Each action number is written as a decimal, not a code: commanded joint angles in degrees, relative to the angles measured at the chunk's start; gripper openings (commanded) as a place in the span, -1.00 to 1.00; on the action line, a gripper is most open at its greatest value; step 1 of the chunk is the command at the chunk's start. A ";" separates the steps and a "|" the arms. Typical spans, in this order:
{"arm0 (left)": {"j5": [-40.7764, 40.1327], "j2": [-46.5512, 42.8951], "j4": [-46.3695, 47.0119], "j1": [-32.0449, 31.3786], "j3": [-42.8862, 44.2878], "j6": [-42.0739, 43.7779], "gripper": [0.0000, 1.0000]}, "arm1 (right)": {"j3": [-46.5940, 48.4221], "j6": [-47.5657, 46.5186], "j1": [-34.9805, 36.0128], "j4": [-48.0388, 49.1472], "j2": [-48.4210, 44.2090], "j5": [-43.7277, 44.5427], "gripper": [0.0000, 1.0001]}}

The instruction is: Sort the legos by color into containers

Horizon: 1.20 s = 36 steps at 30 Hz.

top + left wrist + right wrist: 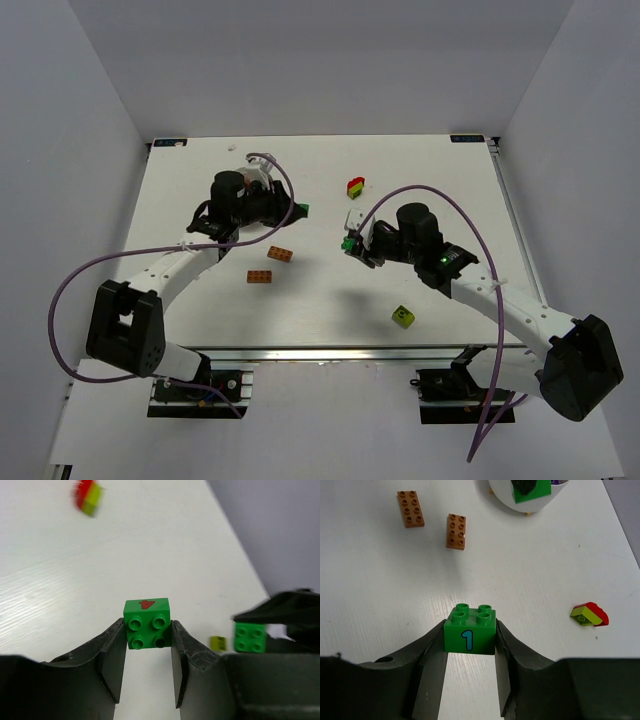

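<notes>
Currently my left gripper (148,630) pinches a green studded plastic cube with a red 4 (147,612). My right gripper (470,632) clamps a second green cube printed with a blue 1 (470,639). Overhead, both sit right of the flat orange studded plates (280,254). Only the wrist views show the numerals.

Glossy, smooth plastic on the green cube (470,635), the same hard sheen on the two orange plates (410,509) (456,530), matt black fingers (431,670) on the right gripper (470,626), and a white worktop (380,590) with a fine, wood-like grain.
</notes>
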 commanded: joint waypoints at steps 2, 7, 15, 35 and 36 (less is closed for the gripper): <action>-17.50 -5.18 -9.66 1.68 3.28 8.81 -1.00 | 0.78 1.59 -0.12 0.40 -1.37 -1.33 -1.00; -32.60 -6.84 -12.82 2.74 3.37 12.33 -1.00 | 0.52 3.70 -0.12 1.19 -1.02 -1.60 -1.00; -37.38 -8.08 -11.69 4.93 2.05 12.33 -1.00 | 0.78 6.08 -0.03 1.63 -0.58 -1.69 -1.00; -45.47 3.96 -2.81 6.87 6.19 14.70 -1.00 | 1.05 6.34 -0.03 1.81 1.00 0.07 -1.00; -45.38 3.70 -2.29 6.96 5.66 15.14 -1.00 | 0.96 6.34 0.06 1.81 1.00 0.07 -1.00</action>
